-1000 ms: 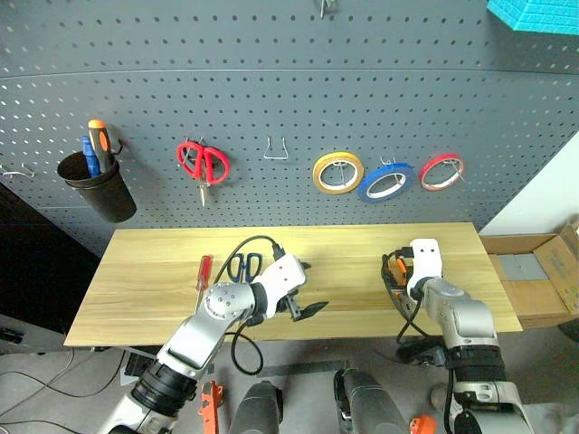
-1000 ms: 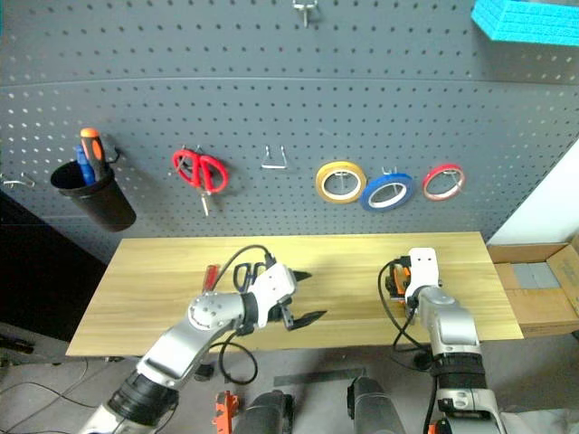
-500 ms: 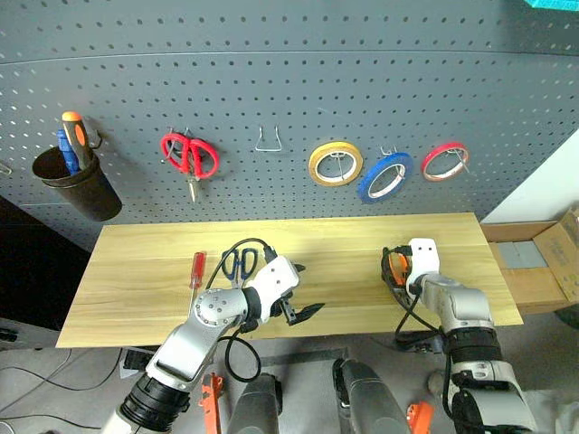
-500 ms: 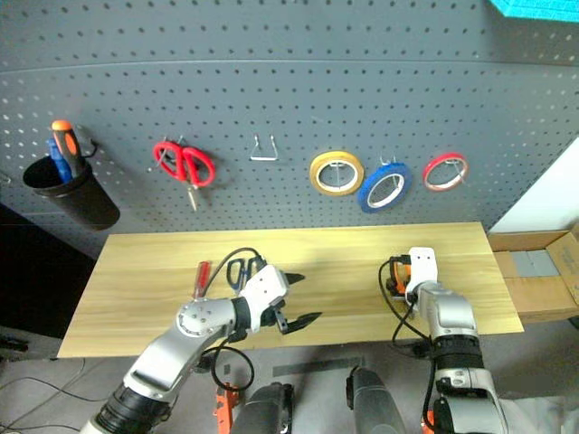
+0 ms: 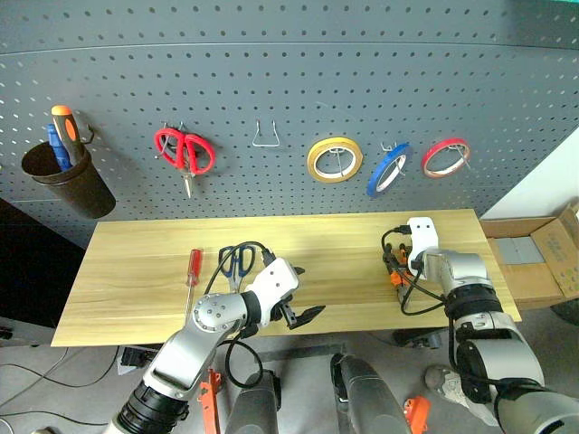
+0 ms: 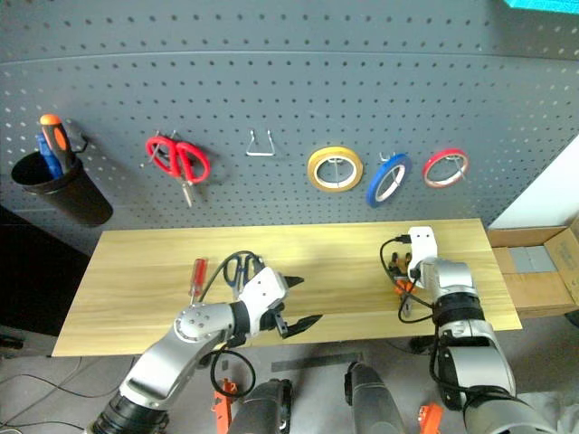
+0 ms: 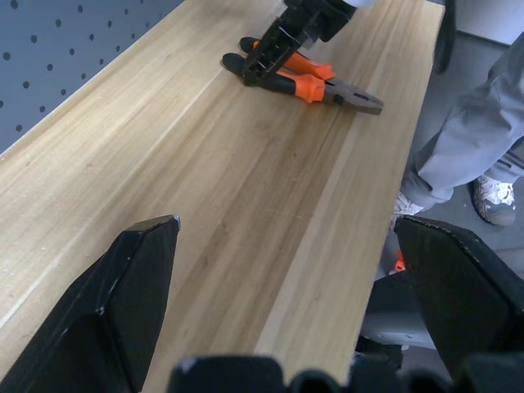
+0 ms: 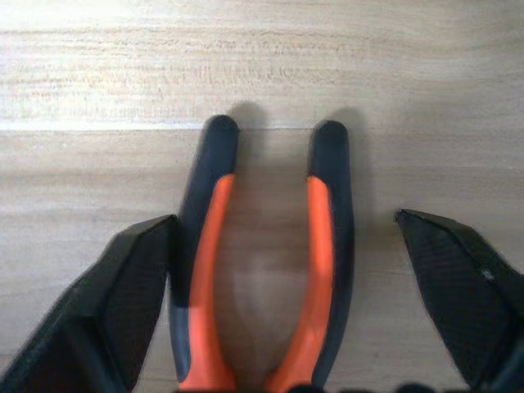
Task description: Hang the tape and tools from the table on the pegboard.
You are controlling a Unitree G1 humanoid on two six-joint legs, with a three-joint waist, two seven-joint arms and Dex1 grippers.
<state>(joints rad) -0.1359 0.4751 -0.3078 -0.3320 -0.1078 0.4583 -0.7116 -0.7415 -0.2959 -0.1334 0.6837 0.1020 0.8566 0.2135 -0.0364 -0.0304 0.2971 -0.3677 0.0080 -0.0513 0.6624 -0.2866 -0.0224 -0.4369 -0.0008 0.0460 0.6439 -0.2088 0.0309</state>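
The pliers [image 8: 205, 246], with orange-and-black handles, lie on the right part of the table [image 5: 136, 280]. My right gripper [image 8: 284, 218] is open and straddles both handles, its left finger close beside one of them. My left gripper [image 5: 309, 291] hovers open and empty over the table's near middle. The dark blue scissors [image 5: 237, 260] and the red-handled screwdriver [image 5: 193, 267] lie on the table, behind and to the left of that hand. The blue tape [image 5: 386, 169] hangs on a hook of the pegboard [image 5: 271, 81], turned partly edge-on.
On the pegboard hang a black cup [image 5: 68, 181] with screwdrivers, red scissors [image 5: 185, 151], an empty hook [image 5: 264, 136], a yellow roll [image 5: 335, 159] and a red roll [image 5: 445, 157]. A cardboard box [image 5: 543, 262] sits right of the table. A person's grey trouser leg [image 7: 483, 139] stands by the near edge.
My right gripper has reached forward over the pliers' handles. The blue tape has turned more edge-on on its hook. The head view has tilted down.
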